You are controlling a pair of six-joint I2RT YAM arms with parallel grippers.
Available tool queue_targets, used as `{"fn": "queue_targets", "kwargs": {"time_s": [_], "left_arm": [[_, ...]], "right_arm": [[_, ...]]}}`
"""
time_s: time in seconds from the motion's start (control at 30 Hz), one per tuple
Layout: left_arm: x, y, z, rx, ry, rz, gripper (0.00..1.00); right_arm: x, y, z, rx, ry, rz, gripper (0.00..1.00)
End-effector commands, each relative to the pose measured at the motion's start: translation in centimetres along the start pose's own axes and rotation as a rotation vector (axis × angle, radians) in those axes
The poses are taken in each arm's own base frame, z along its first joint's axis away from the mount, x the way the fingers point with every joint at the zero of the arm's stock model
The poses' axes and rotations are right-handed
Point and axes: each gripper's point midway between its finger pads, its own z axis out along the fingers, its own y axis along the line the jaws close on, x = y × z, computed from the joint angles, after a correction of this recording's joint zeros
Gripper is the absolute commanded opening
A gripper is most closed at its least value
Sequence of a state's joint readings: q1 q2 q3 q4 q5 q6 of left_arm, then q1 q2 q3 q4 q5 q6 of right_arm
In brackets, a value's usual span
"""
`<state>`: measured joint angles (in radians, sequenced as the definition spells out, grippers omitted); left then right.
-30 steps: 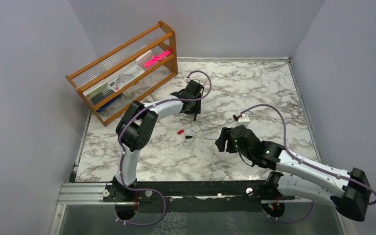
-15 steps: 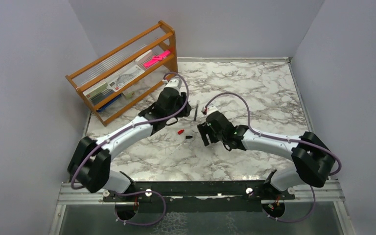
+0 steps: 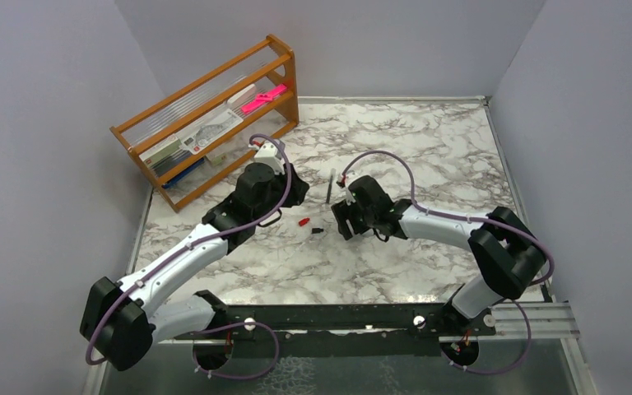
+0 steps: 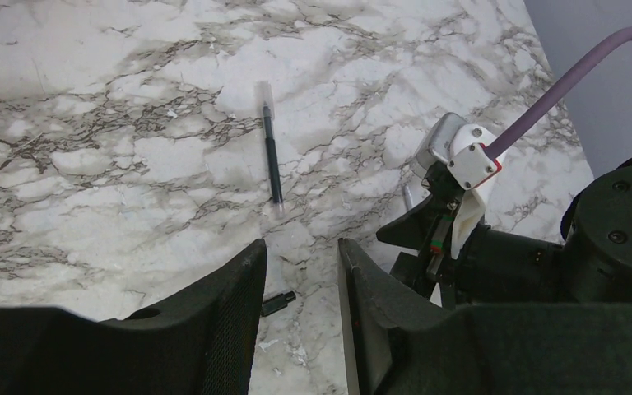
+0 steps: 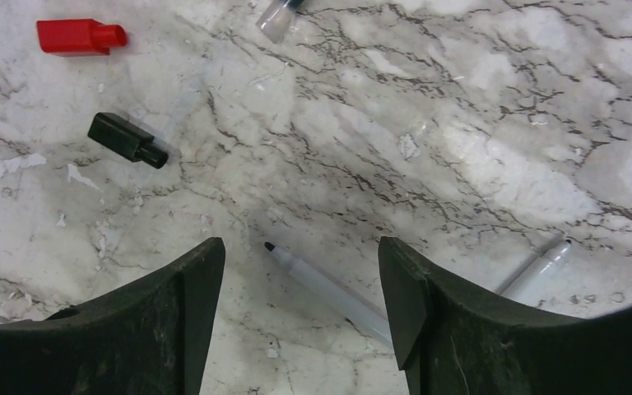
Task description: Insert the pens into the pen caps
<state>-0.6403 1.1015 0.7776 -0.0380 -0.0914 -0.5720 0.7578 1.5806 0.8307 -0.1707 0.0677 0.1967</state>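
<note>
A red cap and a black cap lie mid-table between my two grippers. A thin black-cored pen lies just behind them. My left gripper is open and empty; its wrist view shows the black cap between its fingers and the pen ahead. My right gripper is open and empty, low over a white pen that lies between its fingers. A second white pen lies to its right. The red cap and black cap lie ahead-left. No clear cap shows plainly.
A wooden rack with papers and a flat pink object stands at the back left. The right arm's wrist sits close to my left gripper. Grey walls enclose the marble table.
The left gripper has risen over the table's middle, shifting slightly toward the left. The right gripper has swung in from the right to the caps and now hovers over the white pen.
</note>
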Motion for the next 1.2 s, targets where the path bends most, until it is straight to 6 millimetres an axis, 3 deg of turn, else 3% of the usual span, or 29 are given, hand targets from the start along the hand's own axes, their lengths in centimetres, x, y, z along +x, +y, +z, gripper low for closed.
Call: {"fn": "queue_targets", "kwargs": {"time_s": [0.0,0.23,0.5,0.7,0.87,0.97,1.03,1.17], "left_arm": [[-0.1,0.7,0.1,-0.023,-0.005,0.033,0.39],[0.3,1.0,0.7,-0.017,0.005,0.031,0.38],[0.4,1.7,0.8,-0.032,0.01,0.041,0.38],[0.5,1.7,0.9,-0.028,0.009,0.038,0.37],[0.8,2.1,1.1,-0.036,0.028,0.037,0.37],[0.7,1.1,0.8,0.014,0.039,-0.002,0.37],[0.8,-1.2,0.2,0.142,0.041,-0.05,0.38],[1.0,-6.7,-2.0,0.475,0.033,-0.205,0.61]], "right_arm": [[0.9,1.0,-0.5,-0.055,0.02,0.007,0.67],[3.1,-1.1,-0.8,0.081,0.118,0.082,0.65],[5.1,-1.5,-0.7,0.115,0.179,0.109,0.6],[6.1,-2.0,-0.9,0.157,0.21,0.149,0.32],[6.2,-1.2,-0.8,0.108,0.206,0.164,0.09],[5.2,-0.1,-1.3,0.048,0.167,0.177,0.01],[3.6,0.9,-2.1,-0.012,0.113,0.189,0.01],[-2.7,3.1,-6.2,-0.153,-0.124,0.245,0.01]]}}
